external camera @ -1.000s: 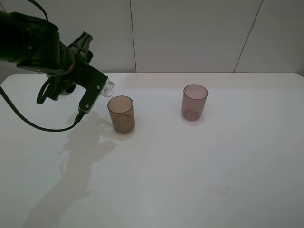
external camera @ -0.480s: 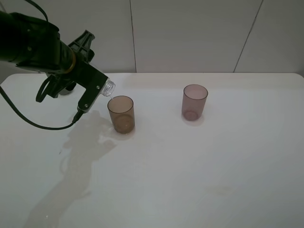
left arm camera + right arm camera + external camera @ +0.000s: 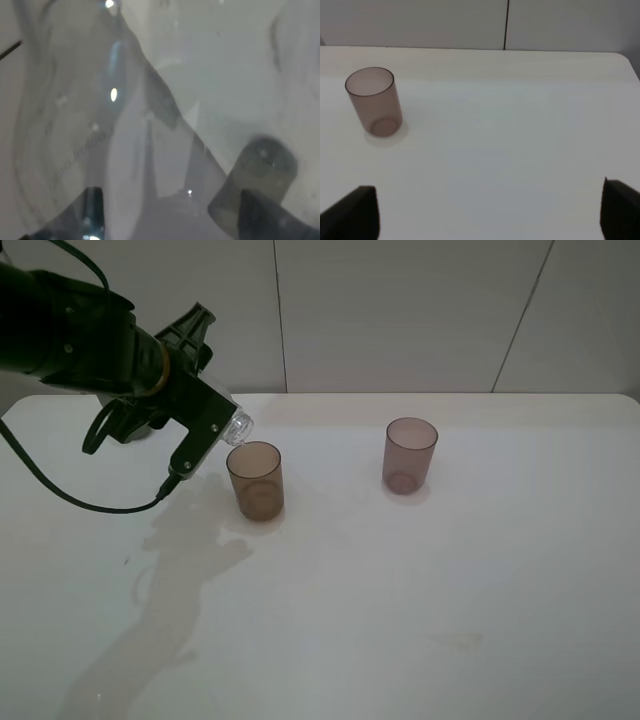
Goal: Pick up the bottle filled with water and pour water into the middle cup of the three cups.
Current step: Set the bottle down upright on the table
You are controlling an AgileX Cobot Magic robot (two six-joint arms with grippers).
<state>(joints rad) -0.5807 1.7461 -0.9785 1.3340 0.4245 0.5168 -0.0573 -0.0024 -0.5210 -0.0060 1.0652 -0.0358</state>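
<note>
My left gripper (image 3: 203, 430) is shut on the clear bottle (image 3: 237, 427) and holds it tilted, neck pointing right and down. The open neck is just above the left rim of the amber-brown middle cup (image 3: 256, 481). The mauve-purple cup (image 3: 410, 454) stands upright to the right, and also shows in the right wrist view (image 3: 372, 101). In the left wrist view the bottle (image 3: 125, 125) fills the picture, and a dark grey cup (image 3: 263, 161) shows past it. In the exterior view the grey cup is hidden behind the arm. My right gripper (image 3: 487, 217) is open and empty.
The white table (image 3: 420, 580) reaches a tiled wall at the back. A black cable (image 3: 60, 495) hangs from the left arm over the table's left side. The arm's shadow lies on the table in front of the amber cup.
My left gripper has moved a little to the right with the bottle. The bottle's neck has come from left of the amber cup to just over its left rim.
</note>
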